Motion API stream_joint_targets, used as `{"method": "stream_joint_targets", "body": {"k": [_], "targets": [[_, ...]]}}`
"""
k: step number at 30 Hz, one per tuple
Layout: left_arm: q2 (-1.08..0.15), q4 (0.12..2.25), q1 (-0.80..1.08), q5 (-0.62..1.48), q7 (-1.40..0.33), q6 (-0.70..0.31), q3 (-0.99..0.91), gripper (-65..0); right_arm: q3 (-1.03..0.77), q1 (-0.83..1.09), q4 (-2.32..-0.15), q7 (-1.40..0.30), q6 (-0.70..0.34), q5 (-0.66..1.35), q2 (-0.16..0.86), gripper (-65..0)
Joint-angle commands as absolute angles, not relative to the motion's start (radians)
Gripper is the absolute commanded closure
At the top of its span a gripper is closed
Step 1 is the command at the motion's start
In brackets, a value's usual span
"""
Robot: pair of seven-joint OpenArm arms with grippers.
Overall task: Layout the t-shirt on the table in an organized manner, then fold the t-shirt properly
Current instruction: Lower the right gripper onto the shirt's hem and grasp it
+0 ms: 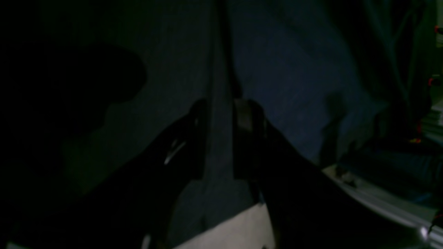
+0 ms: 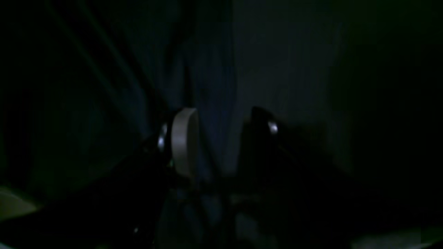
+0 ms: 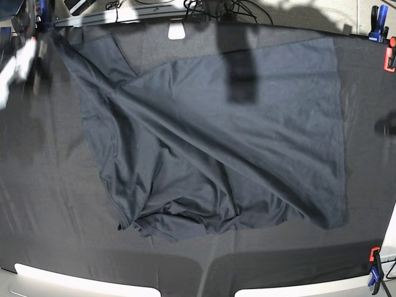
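bench (image 3: pixel 49 204): a wide sheet of creased black cloth fills my base view; pale edging shows along the near side.
clamps: an orange one (image 3: pixel 390 59) and a blue one (image 3: pixel 375 15) at the far right corner, and another pair (image 3: pixel 375 266) at the near right corner.
room: cables (image 3: pixel 210 7) and a rail lie beyond the far edge; both wrist views are very dark.
t-shirt (image 3: pixel 235 142): lies on the middle of the bench, mostly spread. its right edge runs straight, a long diagonal crease crosses it from the far left, and the near left part is bunched in folds.
left hand (image 1: pixel 221 138): i see a narrow gap between its fingers, with only the dark bench cloth showing through the gap, well below the fingers.
right hand (image 2: pixel 221 145): stands wide, a pale pad (image 2: pixel 185 141) on one finger, with dark cloth visible between the fingers and nothing gripped.
right arm (image 3: pixel 15 59): a pale blur at the far left corner, beside the shirt's far left tip.
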State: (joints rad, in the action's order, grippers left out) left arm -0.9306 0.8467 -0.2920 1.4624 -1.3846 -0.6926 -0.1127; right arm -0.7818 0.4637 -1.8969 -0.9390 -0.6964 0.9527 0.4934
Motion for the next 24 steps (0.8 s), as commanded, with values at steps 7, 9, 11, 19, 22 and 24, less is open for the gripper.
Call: {"method": "stream_joint_targets", "body": {"k": [7,9,11,19,22,24], "targets": [[-0.767,0.929,-0.321,1.484,-1.329,-0.698,-0.272,-11.6,-0.454,0.116,-1.862,-0.87,-0.632,0.672,0.513,-24.8],[-0.715,0.958,-0.321,1.462,-1.282,-0.698,-0.274,-11.6,-0.342,0.026,-1.821,-0.839,-0.579,0.594,0.511,-24.8],[-0.66,0.989,-0.321,1.381,-1.241,-0.698,-0.274,-11.6,-0.248,-0.071,-1.759,-0.838,-0.538,0.524,0.502,-24.8],[-0.467,1.062,-0.321,1.279,-1.196,-0.698,-0.274,-11.6,-0.019,-0.54,-1.296,-0.873,-0.523,0.471,0.372,-24.8],[-0.419,1.062,-0.321,1.243,-1.195,-0.698,-0.274,-11.6,0.061,-0.723,-1.079,-0.92,-0.523,0.453,0.314,-24.8],[-0.398,1.062,-0.319,1.23,-1.195,-0.698,-0.274,-11.6,0.103,-0.83,-0.937,-0.928,-0.523,0.413,0.278,-24.8]]}}
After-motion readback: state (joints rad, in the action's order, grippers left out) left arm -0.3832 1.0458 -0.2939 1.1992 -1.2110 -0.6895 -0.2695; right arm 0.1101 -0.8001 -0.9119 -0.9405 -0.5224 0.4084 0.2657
